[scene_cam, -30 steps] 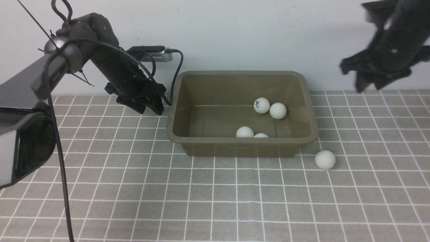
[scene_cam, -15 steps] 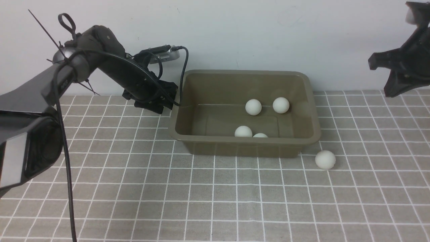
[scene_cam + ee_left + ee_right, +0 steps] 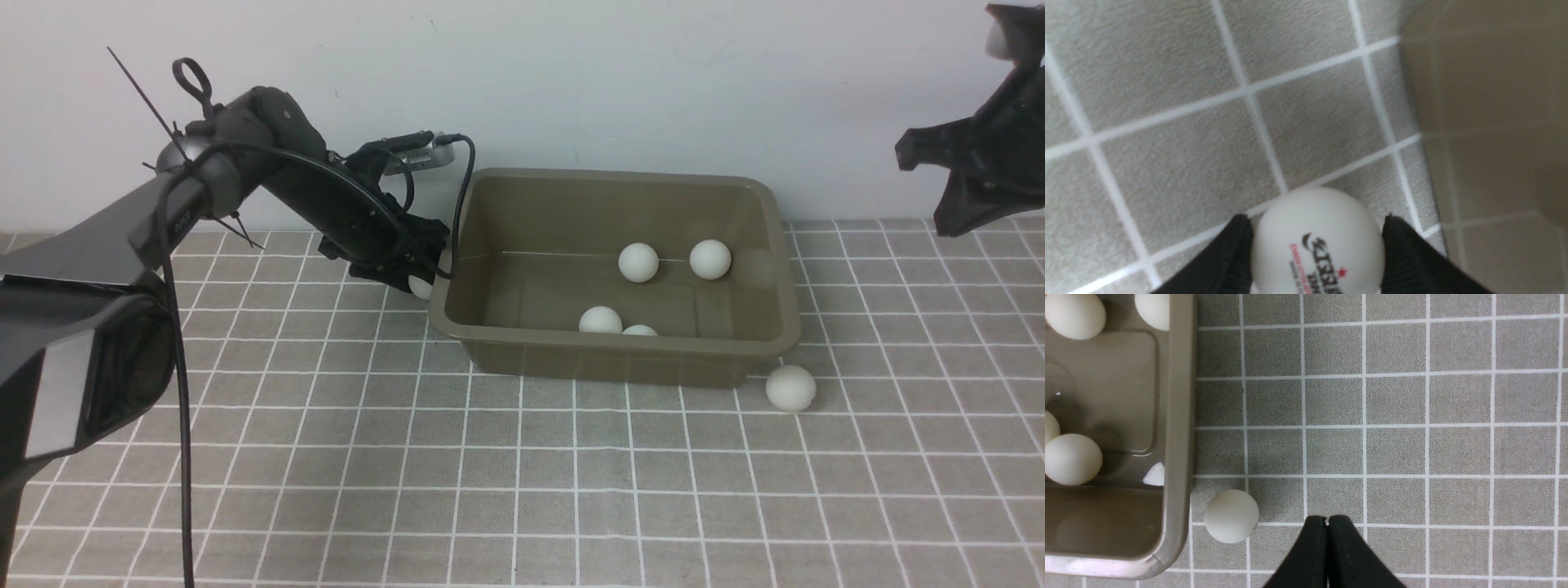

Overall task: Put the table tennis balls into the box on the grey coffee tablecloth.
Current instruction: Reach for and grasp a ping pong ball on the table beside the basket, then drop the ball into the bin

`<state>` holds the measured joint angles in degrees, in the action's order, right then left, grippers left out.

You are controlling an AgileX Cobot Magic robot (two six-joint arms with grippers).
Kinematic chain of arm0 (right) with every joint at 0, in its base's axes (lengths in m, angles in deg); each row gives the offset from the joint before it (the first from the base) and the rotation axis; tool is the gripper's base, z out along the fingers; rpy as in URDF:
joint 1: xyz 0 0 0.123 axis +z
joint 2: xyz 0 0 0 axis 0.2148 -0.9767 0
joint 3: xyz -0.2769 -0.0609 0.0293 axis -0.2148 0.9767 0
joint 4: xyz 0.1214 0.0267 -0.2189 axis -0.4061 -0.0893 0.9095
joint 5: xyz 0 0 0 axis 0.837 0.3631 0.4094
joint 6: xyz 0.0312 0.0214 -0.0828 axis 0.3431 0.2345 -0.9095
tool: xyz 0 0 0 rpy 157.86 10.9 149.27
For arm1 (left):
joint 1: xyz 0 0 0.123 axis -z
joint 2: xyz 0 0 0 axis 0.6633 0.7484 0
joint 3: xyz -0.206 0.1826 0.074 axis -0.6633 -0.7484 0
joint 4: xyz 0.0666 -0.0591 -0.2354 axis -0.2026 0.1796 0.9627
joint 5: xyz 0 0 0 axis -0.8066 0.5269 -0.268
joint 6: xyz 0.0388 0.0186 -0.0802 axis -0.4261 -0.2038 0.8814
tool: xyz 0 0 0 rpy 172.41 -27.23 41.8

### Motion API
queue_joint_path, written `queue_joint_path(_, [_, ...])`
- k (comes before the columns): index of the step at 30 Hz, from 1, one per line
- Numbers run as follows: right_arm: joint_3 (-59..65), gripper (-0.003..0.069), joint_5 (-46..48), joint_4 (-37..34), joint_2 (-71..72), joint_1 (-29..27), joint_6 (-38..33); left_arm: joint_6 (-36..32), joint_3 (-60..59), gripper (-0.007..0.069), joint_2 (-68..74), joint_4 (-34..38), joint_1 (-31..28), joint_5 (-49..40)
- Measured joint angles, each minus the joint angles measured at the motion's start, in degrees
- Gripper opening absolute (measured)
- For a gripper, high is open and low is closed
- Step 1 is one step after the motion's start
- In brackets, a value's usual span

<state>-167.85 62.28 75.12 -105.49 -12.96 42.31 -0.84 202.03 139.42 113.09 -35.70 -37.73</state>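
The olive-brown box (image 3: 759, 343) stands on the grey checked tablecloth (image 3: 490, 474) and holds several white balls (image 3: 638, 262). One more ball (image 3: 789, 388) lies on the cloth by the box's front right corner, and also shows in the right wrist view (image 3: 1231, 515) beside the box rim (image 3: 1180, 416). My left gripper (image 3: 418, 283) is against the box's left wall, closing on a printed ball (image 3: 1316, 249) between its black fingers (image 3: 1233, 257). My right gripper (image 3: 971, 184) hangs high at the far right, shut and empty (image 3: 1327, 520).
A white wall stands right behind the box. The left arm's cable (image 3: 461, 188) loops over the box's back left corner. Bare cloth stretches in front of the box and to its right.
My left arm has moved right with its ball, and the box has slid right with it. The balls inside rolled. My right arm swung away to the right, then held still.
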Motion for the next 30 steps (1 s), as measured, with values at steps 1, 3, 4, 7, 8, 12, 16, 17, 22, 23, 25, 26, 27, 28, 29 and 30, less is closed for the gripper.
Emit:
queue_joint_path(1, [0.00,-0.0015,0.00,0.00,0.00,0.00,0.00,0.00,0.00,0.0349,0.00,-0.01,0.00,-0.04])
queue_joint_path(3, [0.00,-0.0015,0.00,0.00,0.00,0.00,-0.07,0.00,0.76,0.0352,0.00,-1.07,0.00,-1.04])
queue_joint_path(4, [0.00,-0.0015,0.00,0.00,0.00,0.00,-0.07,0.00,1.31,0.0352,0.00,-1.99,0.00,-2.13])
queue_joint_path(7, [0.09,-0.0015,0.00,0.00,0.06,0.00,-1.26,1.18,5.15,0.0352,-0.08,-6.18,-0.25,-5.84])
queue_joint_path(8, [0.15,-0.0015,0.00,0.05,0.21,0.00,-1.39,1.50,6.14,0.0352,-0.25,-6.93,-0.39,-6.03])
queue_joint_path(12, [2.23,-0.0015,-0.12,0.81,3.01,-0.04,-1.51,5.40,12.95,0.0352,-2.87,-11.28,-0.86,-6.58])
queue_joint_path(16, [9.73,-0.0015,-0.29,-0.61,6.41,-0.04,-2.11,5.81,16.27,0.0352,-8.18,-11.47,-0.30,-6.69])
queue_joint_path(17, [12.31,-0.0015,-0.53,-1.77,6.96,-0.04,-2.53,5.50,16.60,0.0352,-9.45,-11.00,0.27,-6.75])
queue_joint_path(22, [23.38,0.0000,-9.17,-9.31,6.91,-0.04,-6.56,4.02,17.16,0.0352,-11.49,-10.09,6.22,-7.03])
queue_joint_path(23, [26.06,0.0020,-12.26,-12.68,6.25,0.01,-9.85,4.02,17.16,0.0352,-10.99,-10.78,8.24,-7.28])
queue_joint_path(25, [28.81,0.0070,-16.29,-17.56,4.78,0.51,-15.61,4.02,17.10,0.0352,-9.51,-12.50,11.02,-7.69])
queue_joint_path(26, [29.03,0.0077,-16.29,-18.03,4.78,0.55,-16.18,4.02,17.10,0.0352,-9.51,-12.50,11.02,-7.69])
queue_joint_path(27, [29.76,0.0111,-17.95,-20.26,3.81,0.80,-18.89,4.02,17.06,0.0352,-8.80,-13.43,12.26,-7.77])
queue_joint_path(28, [30.10,0.0143,-19.39,-21.79,2.74,1.07,-20.69,4.02,17.06,0.0352,-8.20,-14.19,13.17,-7.82])
queue_joint_path(29, [30.23,0.0204,-21.04,-23.88,1.17,1.32,-23.04,4.02,17.06,0.0352,-7.22,-15.45,14.51,-7.81])
queue_joint_path(30, [30.23,0.0242,-21.88,-24.73,0.30,1.61,-23.90,4.02,17.06,0.0353,-6.59,-16.25,15.24,-7.88])
